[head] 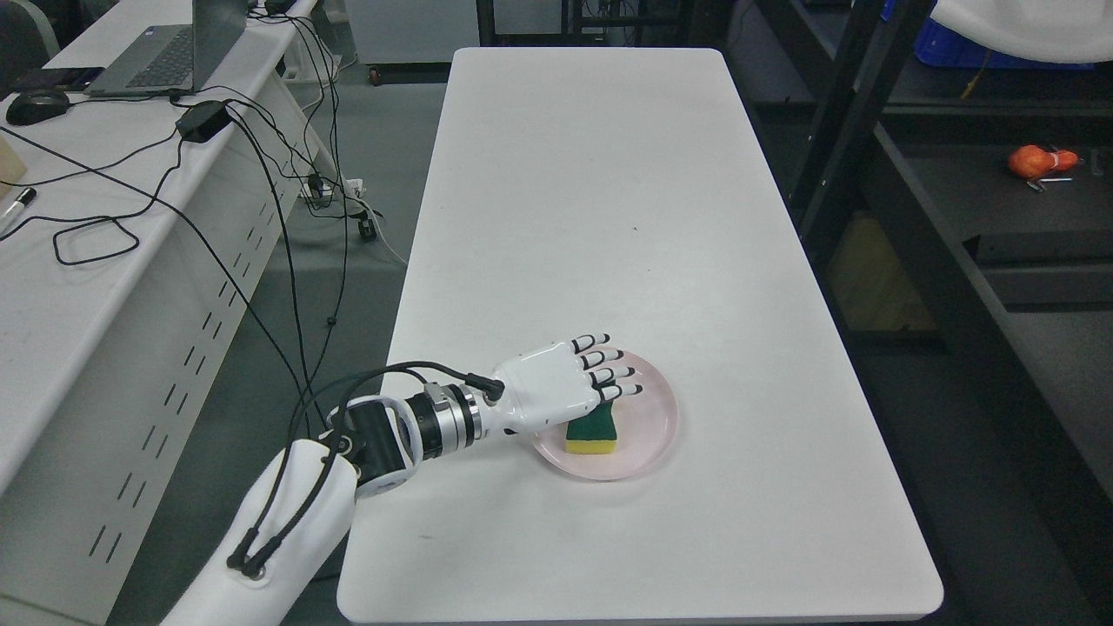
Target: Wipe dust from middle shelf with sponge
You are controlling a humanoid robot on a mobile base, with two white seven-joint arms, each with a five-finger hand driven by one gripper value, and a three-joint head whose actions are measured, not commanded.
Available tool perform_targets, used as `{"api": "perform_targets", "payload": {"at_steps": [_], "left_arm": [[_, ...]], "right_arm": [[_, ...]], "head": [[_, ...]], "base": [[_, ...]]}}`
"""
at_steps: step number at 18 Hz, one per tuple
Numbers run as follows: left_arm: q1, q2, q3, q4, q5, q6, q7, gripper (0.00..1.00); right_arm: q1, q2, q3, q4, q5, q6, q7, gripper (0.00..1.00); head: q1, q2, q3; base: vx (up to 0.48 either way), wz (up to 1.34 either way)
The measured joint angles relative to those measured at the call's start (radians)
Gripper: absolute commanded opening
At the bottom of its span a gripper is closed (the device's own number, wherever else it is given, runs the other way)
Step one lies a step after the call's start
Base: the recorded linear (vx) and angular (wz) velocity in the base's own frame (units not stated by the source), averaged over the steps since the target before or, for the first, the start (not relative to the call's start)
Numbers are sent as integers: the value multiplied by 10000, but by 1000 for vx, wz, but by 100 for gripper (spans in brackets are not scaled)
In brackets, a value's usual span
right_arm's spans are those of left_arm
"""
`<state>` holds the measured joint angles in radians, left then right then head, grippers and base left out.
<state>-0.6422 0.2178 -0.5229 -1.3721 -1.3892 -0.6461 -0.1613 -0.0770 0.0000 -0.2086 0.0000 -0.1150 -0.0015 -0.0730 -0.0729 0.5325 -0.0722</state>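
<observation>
**Asker:** One hand, or two?

**Describer:** One. The left hand, glossy white plastic with black-banded fingertips, reaches in from the lower left on a white arm with a metal wrist ring and looping black cables. Its fingers are stretched out almost flat and slightly fanned, holding nothing. The palm hangs over the left part of a plate.

**Asker:** Where is the sponge?

**Describer:** The sponge lies on the pink plate, just under and in front of the fingers. It is a small rectangular block, soft yellow foam below with a rough dark green scouring layer on top. Whether the fingers touch it cannot be told. The plate is round, shallow and smooth.

**Asker:** What surrounds them?

**Describer:** The plate sits near the front of a long white table with rounded corners and a matte top. To the left, across a gap of grey floor, stands a white desk carrying a laptop, a black mouse, a power adapter and tangled black cords. To the right rises a dark metal shelving rack; an orange object rests on one of its shelves. Nothing lies between hand and sponge.
</observation>
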Motion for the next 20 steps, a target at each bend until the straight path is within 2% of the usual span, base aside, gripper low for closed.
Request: {"api": "perform_targets", "payload": {"at_steps": [5, 12, 17, 20], "left_arm": [[-221, -223, -152, 507, -161, -32, -116, 90], [-568, -652, -265, 1088, -204, 80, -931, 81], [-706, -888, -314, 1471, -13, 120, -1478, 66], [-738, -991, -309, 1645, 255, 136, -1567, 49]], "right_arm": [[1, 0, 0, 0, 0, 0, -13, 100], [1, 0, 0, 0, 0, 0, -42, 100], [0, 0, 0, 0, 0, 0, -8, 100], [1, 0, 0, 0, 0, 0, 5, 100]], "head": [[0, 0, 0], [0, 0, 0], [0, 0, 0], [0, 0, 0]], "base": [[0, 0], [0, 0], [0, 5], [0, 0]]}}
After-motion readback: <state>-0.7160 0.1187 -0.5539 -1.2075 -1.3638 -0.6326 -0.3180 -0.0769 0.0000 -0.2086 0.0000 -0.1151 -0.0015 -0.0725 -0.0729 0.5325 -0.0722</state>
